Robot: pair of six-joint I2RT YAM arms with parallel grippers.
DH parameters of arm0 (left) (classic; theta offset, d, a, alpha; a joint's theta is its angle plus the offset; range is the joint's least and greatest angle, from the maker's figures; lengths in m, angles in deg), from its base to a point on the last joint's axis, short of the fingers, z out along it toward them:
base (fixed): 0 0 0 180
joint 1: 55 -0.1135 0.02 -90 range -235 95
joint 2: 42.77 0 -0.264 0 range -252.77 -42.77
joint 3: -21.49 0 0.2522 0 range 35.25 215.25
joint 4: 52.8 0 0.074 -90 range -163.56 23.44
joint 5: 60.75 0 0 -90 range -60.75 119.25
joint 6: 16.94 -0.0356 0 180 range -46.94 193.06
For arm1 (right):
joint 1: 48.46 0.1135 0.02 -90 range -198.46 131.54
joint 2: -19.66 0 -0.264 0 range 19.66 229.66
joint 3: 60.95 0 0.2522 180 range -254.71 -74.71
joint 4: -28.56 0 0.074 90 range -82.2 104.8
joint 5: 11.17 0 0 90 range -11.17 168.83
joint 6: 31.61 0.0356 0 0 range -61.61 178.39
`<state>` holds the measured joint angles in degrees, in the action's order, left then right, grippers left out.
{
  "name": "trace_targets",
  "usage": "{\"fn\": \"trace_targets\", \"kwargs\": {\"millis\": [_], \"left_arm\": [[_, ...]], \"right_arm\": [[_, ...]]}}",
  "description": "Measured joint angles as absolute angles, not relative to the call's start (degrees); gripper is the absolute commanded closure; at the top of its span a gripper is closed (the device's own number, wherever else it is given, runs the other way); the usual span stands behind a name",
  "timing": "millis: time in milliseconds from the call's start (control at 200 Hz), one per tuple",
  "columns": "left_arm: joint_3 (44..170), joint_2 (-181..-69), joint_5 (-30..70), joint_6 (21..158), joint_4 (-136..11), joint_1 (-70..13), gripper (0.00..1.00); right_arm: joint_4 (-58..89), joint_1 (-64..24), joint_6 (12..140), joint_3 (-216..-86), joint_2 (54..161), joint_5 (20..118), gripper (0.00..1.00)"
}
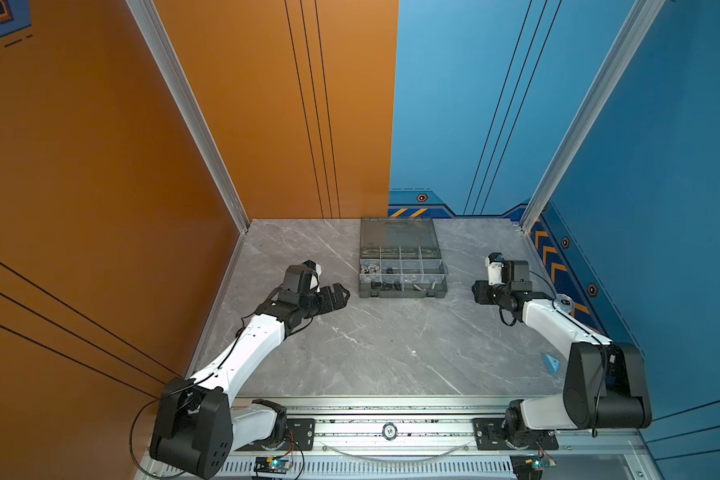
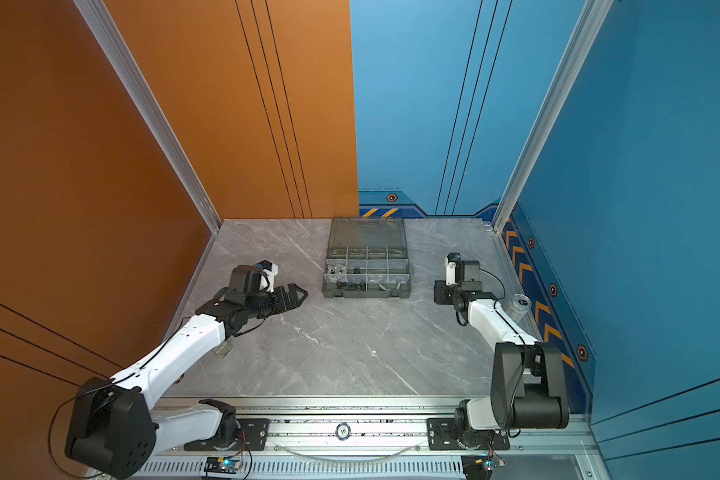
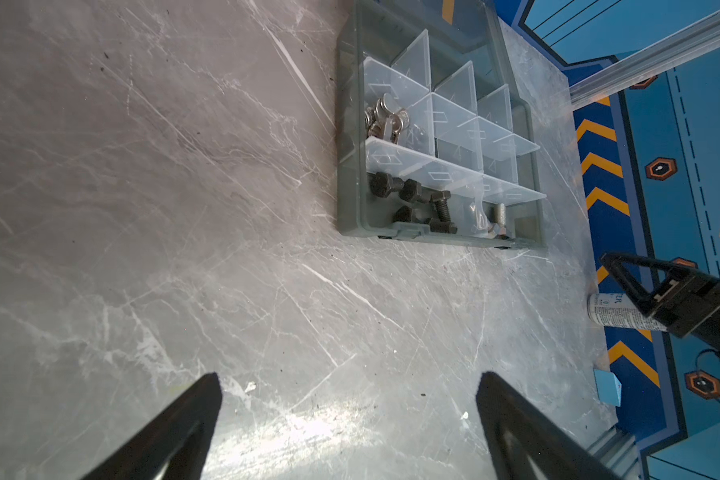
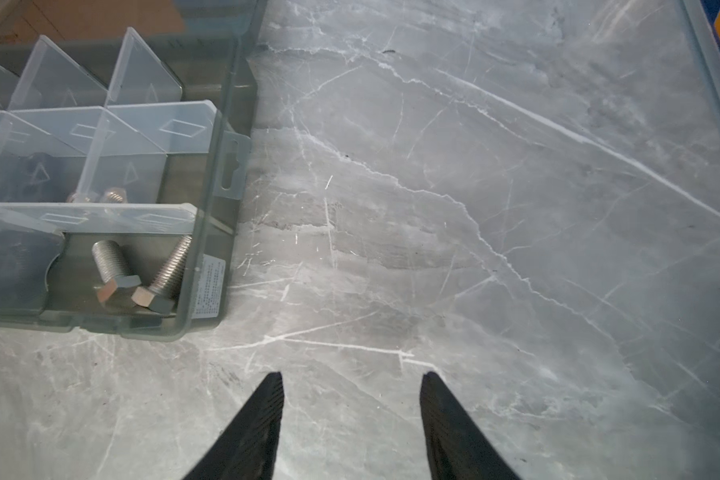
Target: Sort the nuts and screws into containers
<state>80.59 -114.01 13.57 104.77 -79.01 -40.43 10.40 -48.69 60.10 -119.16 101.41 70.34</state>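
Observation:
The grey translucent organizer box [image 1: 403, 291] stands open at the back middle of the marble table, its lid [image 1: 398, 235] laid flat behind it. Black screws [image 3: 416, 199] lie in a front-row container, and silver wing nuts [image 3: 385, 118] are heaped in the container behind. Two silver screws [image 4: 142, 274] rest in the front corner container on the box's right side. My left gripper [image 1: 337, 295] hovers just left of the box, open and empty [image 3: 350, 382]. My right gripper [image 1: 481, 293] hangs right of the box, partly open, with only marble between its fingers [image 4: 352, 380].
A silver can [image 2: 518, 305] stands by the right wall behind my right arm. A blue wedge [image 1: 551, 363] lies near the right edge. A poker chip [image 1: 389, 431] sits on the front rail. Orange and blue walls close in the table on both sides and behind.

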Motion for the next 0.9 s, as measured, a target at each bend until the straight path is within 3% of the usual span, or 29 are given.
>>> {"fn": "trace_targets", "kwargs": {"millis": [330,546,901], "left_arm": [[77.9,-114.4,18.4,98.7,-70.5,-45.7,0.02],[69.8,-113.9,26.5,89.2,-60.2,-48.4,0.02],[63.0,-116.5,30.9,78.9,-42.9,-54.8,0.02]], "right_arm": [[25.8,-48.7,59.6,-112.6,102.2,71.4,0.41],[35.0,-48.7,59.7,-109.5,104.5,73.0,0.4],[47.4,-48.8,60.1,-103.2,105.4,76.2,0.39]]}}
